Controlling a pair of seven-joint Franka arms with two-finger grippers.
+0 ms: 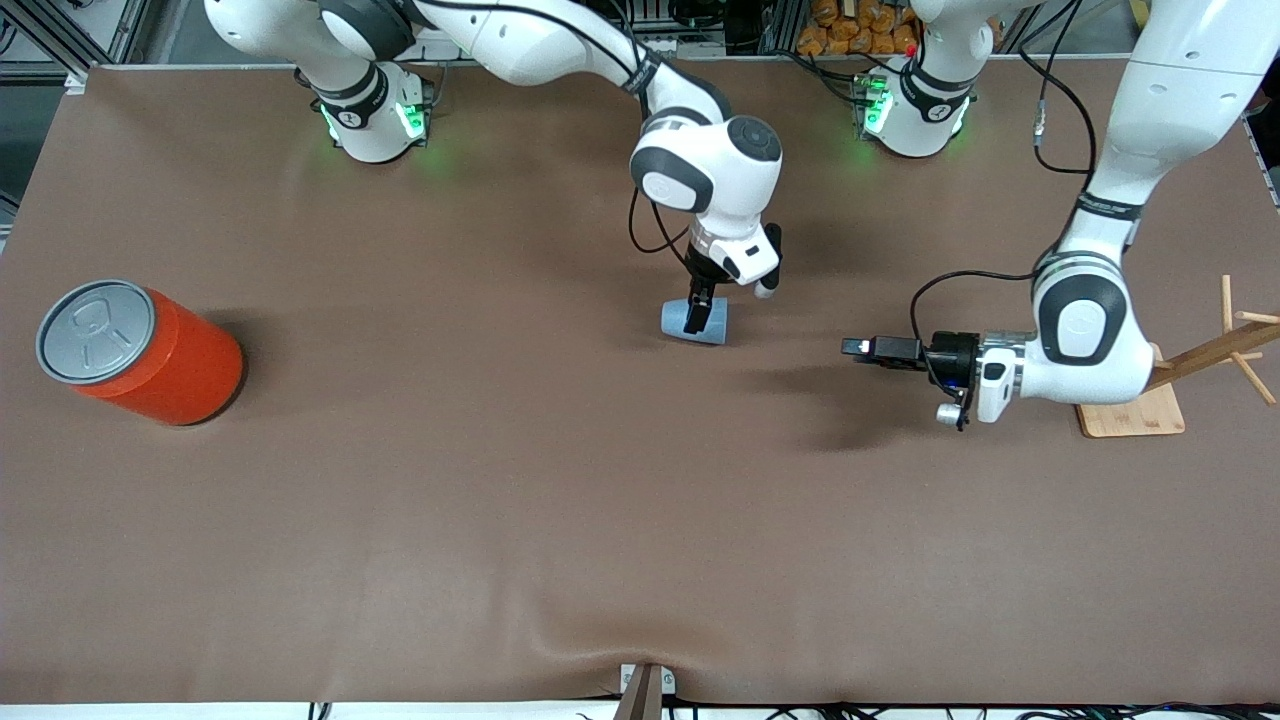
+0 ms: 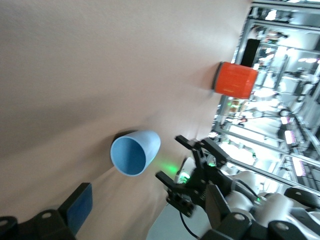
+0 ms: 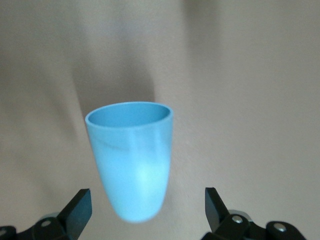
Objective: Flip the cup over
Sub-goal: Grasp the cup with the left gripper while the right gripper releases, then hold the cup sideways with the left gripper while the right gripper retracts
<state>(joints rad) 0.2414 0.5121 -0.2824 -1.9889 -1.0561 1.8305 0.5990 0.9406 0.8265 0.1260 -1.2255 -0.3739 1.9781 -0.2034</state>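
The cup [image 1: 693, 322] was a small light-blue tapered one, matte, darker blue inside, and lay on its side on the brown table [image 1: 500, 520], well apart from the orange canister [image 1: 150, 352], toward the left arm's end. The right gripper [image 1: 702, 310] hung just over it, fingers spread wide on either side and hiding part of its wall. The left gripper [image 1: 858, 348] waited open above the table between the cup and a wooden rack [image 1: 1180, 380]. The canister's grey lid [image 1: 96, 331] hid its contents.
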